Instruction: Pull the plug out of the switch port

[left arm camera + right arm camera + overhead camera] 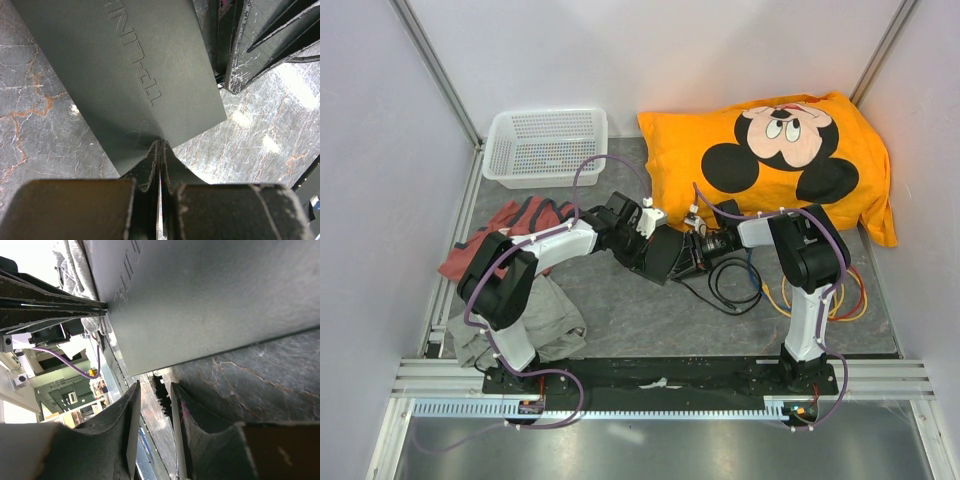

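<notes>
Top external view: the black switch (661,260) lies mid-table on the grey mat (620,315), between both arms and near the orange pillow (770,150). The left gripper (160,146) is closed, its tips against the switch's edge. The right gripper (154,390) has its fingers narrowly apart around a small dark part (160,382) at the switch's side; whether they clamp it cannot be told.

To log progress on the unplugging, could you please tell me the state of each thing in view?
Switch: angled, between both grippers.
Plug: hidden; seated or out, cannot tell.
Left gripper: shut, tips at the switch's edge.
Right gripper: fingers slightly apart at the switch's end; grip unclear.
Basket: upright, empty.
Cables: loosely coiled.
</notes>
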